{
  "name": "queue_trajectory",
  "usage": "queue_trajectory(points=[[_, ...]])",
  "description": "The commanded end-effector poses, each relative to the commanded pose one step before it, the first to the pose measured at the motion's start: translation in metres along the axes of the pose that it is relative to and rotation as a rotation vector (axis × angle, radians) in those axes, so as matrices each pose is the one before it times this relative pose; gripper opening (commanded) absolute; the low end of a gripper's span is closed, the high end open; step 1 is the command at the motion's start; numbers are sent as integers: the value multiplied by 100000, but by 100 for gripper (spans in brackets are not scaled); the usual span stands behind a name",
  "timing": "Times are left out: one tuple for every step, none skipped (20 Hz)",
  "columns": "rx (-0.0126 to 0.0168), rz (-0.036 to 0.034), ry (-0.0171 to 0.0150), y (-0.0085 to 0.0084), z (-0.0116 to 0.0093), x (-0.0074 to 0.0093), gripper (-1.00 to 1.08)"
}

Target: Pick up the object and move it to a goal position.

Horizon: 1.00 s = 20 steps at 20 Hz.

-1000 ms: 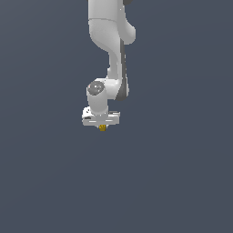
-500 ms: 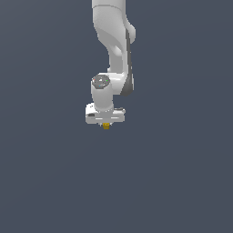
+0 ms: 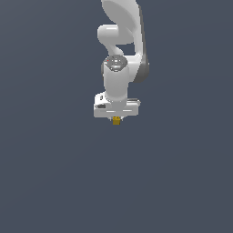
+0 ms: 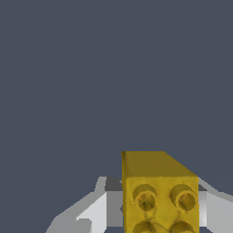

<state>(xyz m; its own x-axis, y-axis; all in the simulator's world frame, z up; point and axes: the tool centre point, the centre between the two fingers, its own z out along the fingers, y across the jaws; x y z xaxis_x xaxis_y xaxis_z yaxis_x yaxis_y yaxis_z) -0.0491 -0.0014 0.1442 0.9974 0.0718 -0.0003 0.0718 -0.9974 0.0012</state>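
Observation:
The object is a tiny mustard-yellow studded block (image 3: 116, 120). It sits between the fingers of my white gripper (image 3: 116, 119), just under the white hand, and hangs in mid-air with nothing under it. In the wrist view the block (image 4: 159, 193) fills the space between the two grey-white fingers (image 4: 93, 211), with round studs on its near face. The gripper is shut on the block. The fingertips are mostly hidden behind the block and the hand.
The white arm (image 3: 120, 45) rises from the hand to the top of the exterior view. All around is a plain dark grey-blue background with no other objects in sight.
The arm and hand have moved toward the exterior view's right and a little up, carrying the yellow block with them. The grip stays shut.

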Motion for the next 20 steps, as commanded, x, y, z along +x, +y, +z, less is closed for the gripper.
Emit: queue_trajectory(points=[[-71, 33, 0, -1616, -2518, 833, -100], [0, 0, 0, -632, -976, 353, -100], [0, 0, 0, -628, -970, 354, -100], [0, 0, 0, -625, -964, 356, -100], [0, 0, 0, -623, -959, 359, -100], [0, 0, 0, -618, -951, 361, -100], [0, 0, 0, -593, -910, 350, -100], [0, 0, 0, -558, -856, 335, -100], [43, -15, 16, -523, -813, 315, -100], [0, 0, 0, -491, -749, 303, -100], [0, 0, 0, -457, -697, 287, -100], [47, -12, 6, -419, -650, 268, -100], [0, 0, 0, -391, -594, 253, -100], [0, 0, 0, -358, -543, 236, -100], [47, -12, 4, -319, -498, 217, -100], [0, 0, 0, -293, -444, 201, -100], [0, 0, 0, -261, -395, 183, -100], [0, 0, 0, -230, -348, 165, -100], [0, 0, 0, -201, -303, 147, -100], [46, -16, 3, -170, -266, 127, -100]])
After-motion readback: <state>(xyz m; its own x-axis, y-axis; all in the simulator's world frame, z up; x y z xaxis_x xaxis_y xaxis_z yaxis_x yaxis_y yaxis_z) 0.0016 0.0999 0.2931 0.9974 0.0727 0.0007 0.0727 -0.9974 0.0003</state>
